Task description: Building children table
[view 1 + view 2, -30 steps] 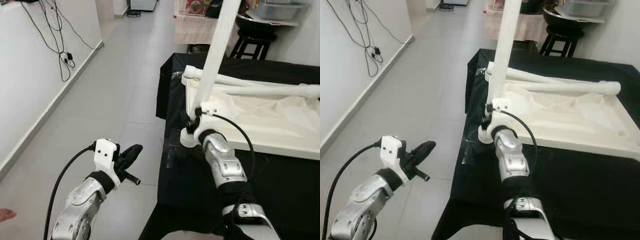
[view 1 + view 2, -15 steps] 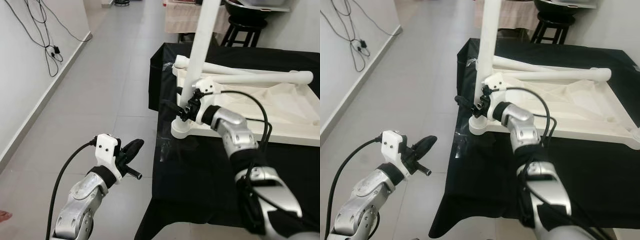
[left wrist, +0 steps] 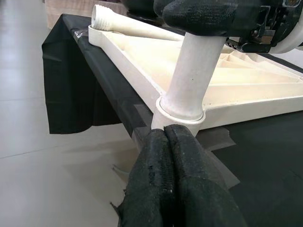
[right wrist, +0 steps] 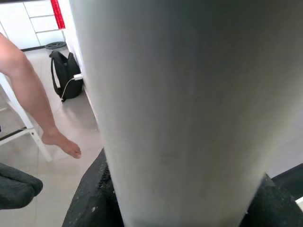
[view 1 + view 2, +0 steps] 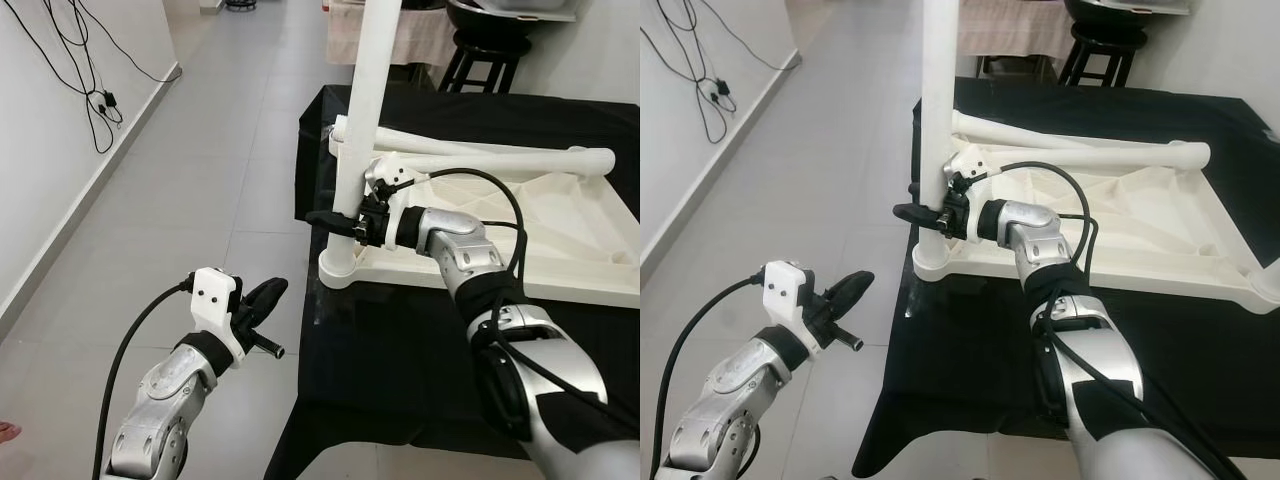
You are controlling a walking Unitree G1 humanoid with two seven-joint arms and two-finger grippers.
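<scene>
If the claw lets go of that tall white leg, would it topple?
Probably not at once: the white leg stands upright in a corner socket of the upturned tabletop. It looks stiff and smooth; the right claw grips it.

Right silver arm enters from the lower right of the head view and reaches toward the centre, its cable looping above the wrist. The right gripper (image 5: pixel 345 222) has its two black fingers closed around an upright white cylindrical table leg (image 5: pixel 362 110). Left silver arm rises from the lower left, forearm angled up and to the right. The left gripper (image 5: pixel 262 297) has its black fingers (image 3: pixel 163 189) pressed together, holding nothing.
</scene>
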